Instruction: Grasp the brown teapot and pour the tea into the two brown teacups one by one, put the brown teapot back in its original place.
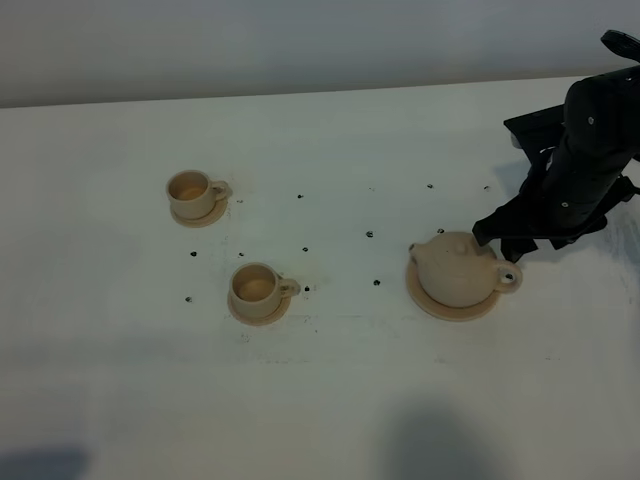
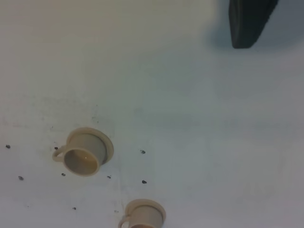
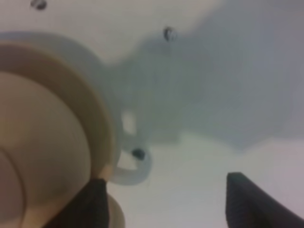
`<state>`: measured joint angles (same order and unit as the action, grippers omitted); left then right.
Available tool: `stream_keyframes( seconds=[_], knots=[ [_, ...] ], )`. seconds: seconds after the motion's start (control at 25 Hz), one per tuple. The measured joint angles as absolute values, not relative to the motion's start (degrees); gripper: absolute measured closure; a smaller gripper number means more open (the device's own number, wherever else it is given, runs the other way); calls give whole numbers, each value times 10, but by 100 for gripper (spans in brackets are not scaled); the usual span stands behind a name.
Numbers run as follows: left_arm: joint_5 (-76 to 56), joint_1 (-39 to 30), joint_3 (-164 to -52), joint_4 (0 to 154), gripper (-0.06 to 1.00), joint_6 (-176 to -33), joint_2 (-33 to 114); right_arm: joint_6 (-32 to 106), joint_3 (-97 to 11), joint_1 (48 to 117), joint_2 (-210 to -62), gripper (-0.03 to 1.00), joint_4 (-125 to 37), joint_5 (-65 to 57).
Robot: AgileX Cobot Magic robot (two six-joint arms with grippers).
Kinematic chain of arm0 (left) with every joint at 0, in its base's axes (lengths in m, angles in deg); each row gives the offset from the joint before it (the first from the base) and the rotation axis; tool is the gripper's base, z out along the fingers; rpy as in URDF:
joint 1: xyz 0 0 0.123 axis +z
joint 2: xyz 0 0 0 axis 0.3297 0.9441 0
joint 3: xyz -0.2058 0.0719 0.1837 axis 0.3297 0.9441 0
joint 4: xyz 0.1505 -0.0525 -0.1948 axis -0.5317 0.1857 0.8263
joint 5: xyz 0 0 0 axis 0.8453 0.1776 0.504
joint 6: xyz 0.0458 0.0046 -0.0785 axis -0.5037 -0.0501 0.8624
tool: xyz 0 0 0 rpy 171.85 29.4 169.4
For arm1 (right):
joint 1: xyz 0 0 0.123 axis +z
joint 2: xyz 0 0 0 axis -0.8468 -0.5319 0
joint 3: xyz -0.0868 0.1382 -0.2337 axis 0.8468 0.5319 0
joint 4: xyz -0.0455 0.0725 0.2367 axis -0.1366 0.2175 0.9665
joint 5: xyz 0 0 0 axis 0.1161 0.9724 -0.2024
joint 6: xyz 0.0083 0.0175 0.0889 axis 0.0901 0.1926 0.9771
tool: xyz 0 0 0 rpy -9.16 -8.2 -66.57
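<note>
Brown teapot (image 1: 455, 268) sits right of centre in the high view, squarely on its wide saucer (image 1: 437, 306). Its loop handle (image 1: 508, 278) is turned toward the right edge, and the right gripper (image 1: 503, 243) hangs just behind it, apparently lining up the grasp. At left centre the far teacup (image 1: 190, 192) and near teacup (image 1: 257, 286) wait on small saucers, well apart from the pot, on the white surface (image 1: 330, 400).

Left wrist view: both cups, mouths up, and one of the left gripper's fingers (image 2: 249, 21). Its partner is out of frame, so I cannot tell their spread.

Right wrist view: fingers (image 3: 97, 204) spread wide, empty, one beside the pot, with the white table ahead of the gap.
</note>
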<state>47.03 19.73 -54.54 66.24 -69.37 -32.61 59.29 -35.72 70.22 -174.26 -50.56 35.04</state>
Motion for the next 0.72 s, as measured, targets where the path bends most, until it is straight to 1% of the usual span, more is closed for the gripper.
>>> stream_keyframes(
  seconds=[0.48, 0.72],
  knots=[
    [470, 197, -545, 662, 40, -694, -326, 587, -357, 704, -1743, 43, -495, 398],
    [470, 197, -545, 662, 40, -694, -326, 559, -357, 704, -1743, 43, -482, 430]
  ],
)
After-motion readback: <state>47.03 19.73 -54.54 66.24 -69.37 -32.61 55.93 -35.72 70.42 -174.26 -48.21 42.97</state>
